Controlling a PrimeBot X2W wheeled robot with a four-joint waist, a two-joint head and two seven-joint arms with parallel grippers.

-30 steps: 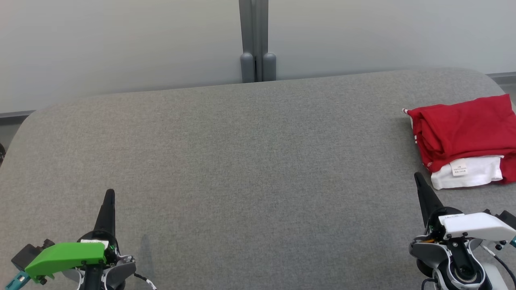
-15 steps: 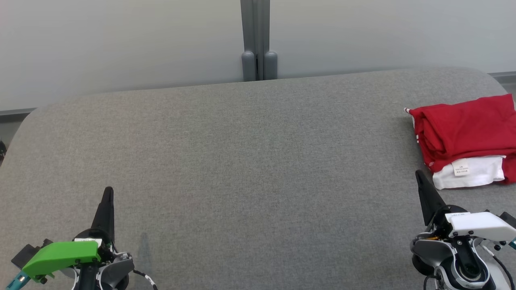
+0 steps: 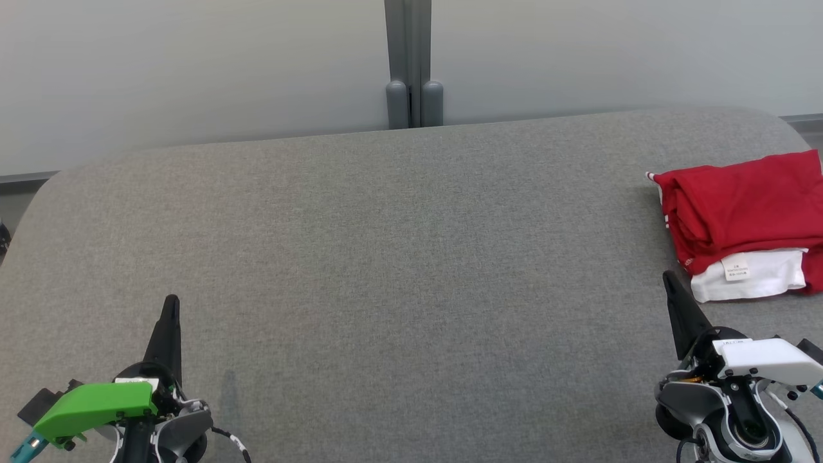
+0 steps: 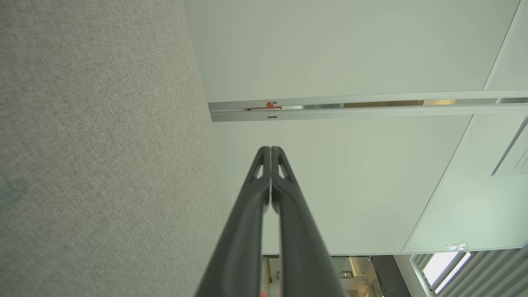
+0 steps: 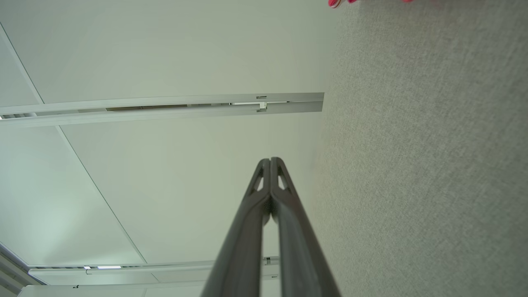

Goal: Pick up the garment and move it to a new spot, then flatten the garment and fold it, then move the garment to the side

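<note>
Almost nothing has moved since a second ago: the folded red and white garment (image 3: 739,206) stays at the right edge of the grey woven table (image 3: 411,257). My left gripper (image 3: 170,301) and right gripper (image 3: 669,276) are fully closed and hold nothing.

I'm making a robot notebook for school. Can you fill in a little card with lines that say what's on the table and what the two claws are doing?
table: grey table, cloth-covered
garment: red garment, folded, at the table's right side
under it: white cloth with a tag, peeking out at the near edge
left claw: left claw shut, holding nothing, near left
right claw: right claw shut, holding nothing, beside the garment, not touching it
behind: pale wall with a grey post
</note>
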